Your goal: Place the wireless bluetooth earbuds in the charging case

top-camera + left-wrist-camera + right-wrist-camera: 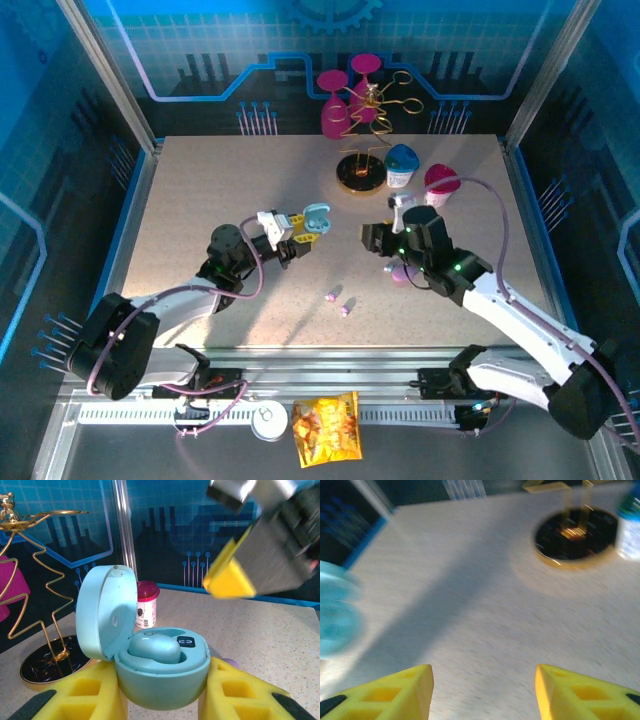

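Yellow fingers [85, 692] of the left gripper [162, 702] are clamped on either side of one blue case [160, 677], whose lid [105, 612] is swung up to the left. One blue bud [152, 650] lies in the case's well. Facing the case, near but apart, the right gripper [482, 690] has its fingers spread with nothing between them, though its wrist view is blurred. Two lilac buds [331, 295] lie loose and close together on the table [200, 200], nearer the arm bases, between the two arms. One pink rounded thing [400, 274] lies half hidden under the right arm. Behind stand one gold wire stand [360, 172] on a black disc, two magenta glasses [335, 108], one blue-lidded cup [402, 165] and one pink-lidded cup [440, 183]. By the near rail lie one can [268, 421] and one snack bag [325, 428].
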Robot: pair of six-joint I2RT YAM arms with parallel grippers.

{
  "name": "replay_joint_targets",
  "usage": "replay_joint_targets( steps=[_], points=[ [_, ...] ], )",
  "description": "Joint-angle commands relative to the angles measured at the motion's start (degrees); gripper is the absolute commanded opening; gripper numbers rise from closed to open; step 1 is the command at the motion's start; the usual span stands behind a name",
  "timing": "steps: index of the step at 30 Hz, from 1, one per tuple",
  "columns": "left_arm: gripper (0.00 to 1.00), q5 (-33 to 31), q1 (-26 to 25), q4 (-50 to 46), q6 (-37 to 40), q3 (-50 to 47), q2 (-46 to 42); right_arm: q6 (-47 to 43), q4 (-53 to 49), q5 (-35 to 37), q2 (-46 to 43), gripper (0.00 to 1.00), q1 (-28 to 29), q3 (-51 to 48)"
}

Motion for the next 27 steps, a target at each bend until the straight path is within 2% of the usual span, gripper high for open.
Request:
replay_joint_targets(
  steps=[1,5,12,18,22,27],
  points=[
    [0.16,-0.07,-0.08,0.78,1.88,-1.08,-2.31,5.84,-0.32,0.06,-1.47,0.56,-5.38,-6.58],
    [0.16,0.11,-0.08,-0.72,2.51,-0.84,-2.84,9.5,-1.22,-6.41,1.2,0.57,-12.3,-12.1],
    [0.16,0.73,-0.08,-0.65,2.32,0.0,-2.09,16.59,9.61,-14.29,6.29,0.57,-11.49,-19.07],
    [0.15,1.01,-0.08,-0.09,1.68,0.14,-2.13,14.32,8.46,-11.83,10.22,0.59,-7.24,-15.29],
    [0.15,0.83,-0.08,-0.97,1.77,0.13,-2.91,11.93,8.25,-10.99,12.05,0.59,-7.2,-12.63],
    [0.15,0.79,-0.08,-1.66,1.88,-0.13,-3.61,9.29,5.77,-13.19,18.78,0.61,-8.32,-6.77]
  ],
)
